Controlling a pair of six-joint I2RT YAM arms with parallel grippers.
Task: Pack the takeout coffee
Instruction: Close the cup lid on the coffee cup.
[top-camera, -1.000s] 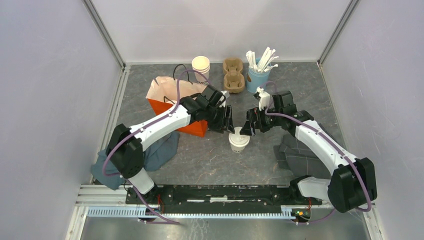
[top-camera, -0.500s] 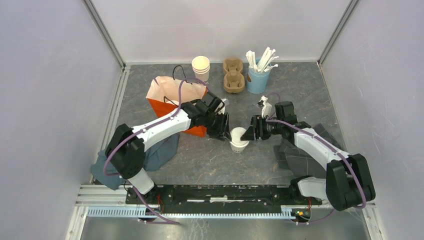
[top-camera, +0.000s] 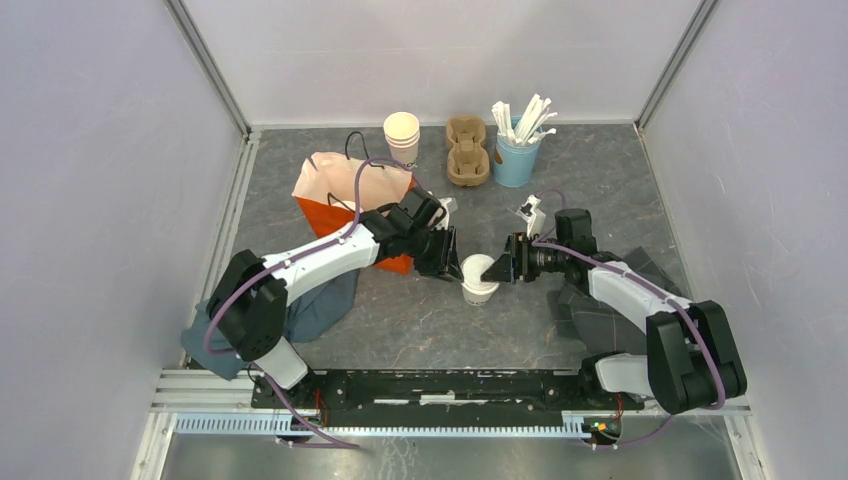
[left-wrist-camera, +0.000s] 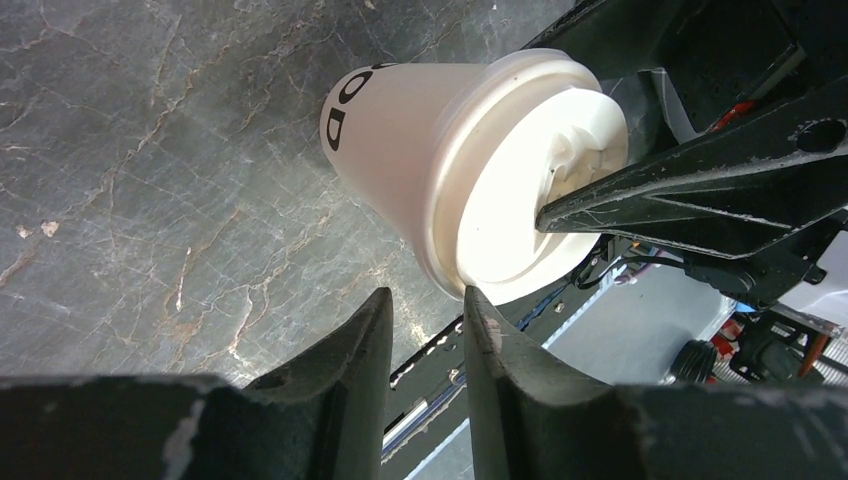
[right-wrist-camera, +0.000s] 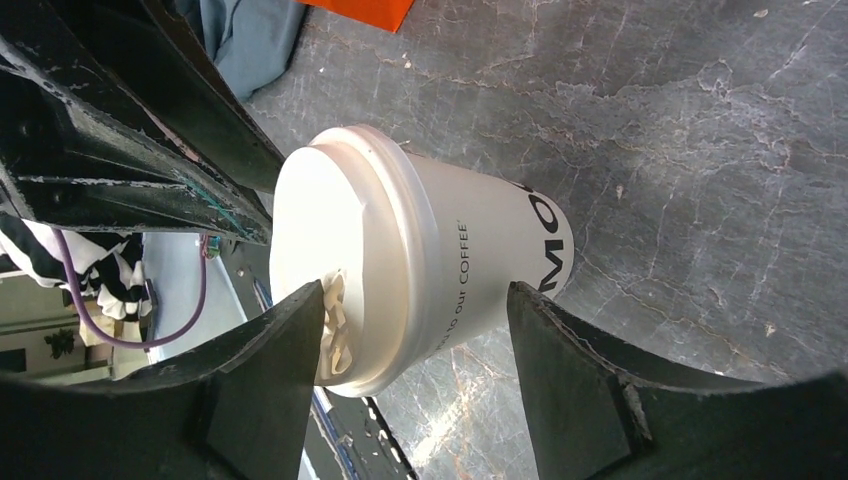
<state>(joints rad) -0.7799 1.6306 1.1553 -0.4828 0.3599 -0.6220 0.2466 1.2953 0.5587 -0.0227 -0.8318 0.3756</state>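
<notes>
- Capped cup (top-camera: 479, 280) stands upright near the middle of the surface (top-camera: 440, 330), just off the near right corner of the orange bag (top-camera: 345, 190). A gripper flanks it on each side. No second capped cup in view.
- Right gripper (top-camera: 503, 268): spread wide and rolled on edge. Upper fingertip (left-wrist-camera: 560, 208) rests on top of the lid (left-wrist-camera: 500, 200); the other finger sits low beside the cup wall. No squeeze on the cup that I can see.
- Left gripper (left-wrist-camera: 427, 295): fingers drawn near together, narrow gap, nothing in it. One tip is just beside the lid rim; cannot tell if it touches.
- Judged step: seating the lid or steadying the cup before a lift. Nothing packed yet.
- Risk: pressure on one side of the lid could cock it or pop the far edge off.
- Risk: a sideways nudge at the rim, high on the cup, could tip it and spill it.
- Risk: a hard squeeze on the paper wall could buckle it and loosen the lid.
- Risk: the fingers of the two grippers are crowded at the lid and could clash.
</notes>
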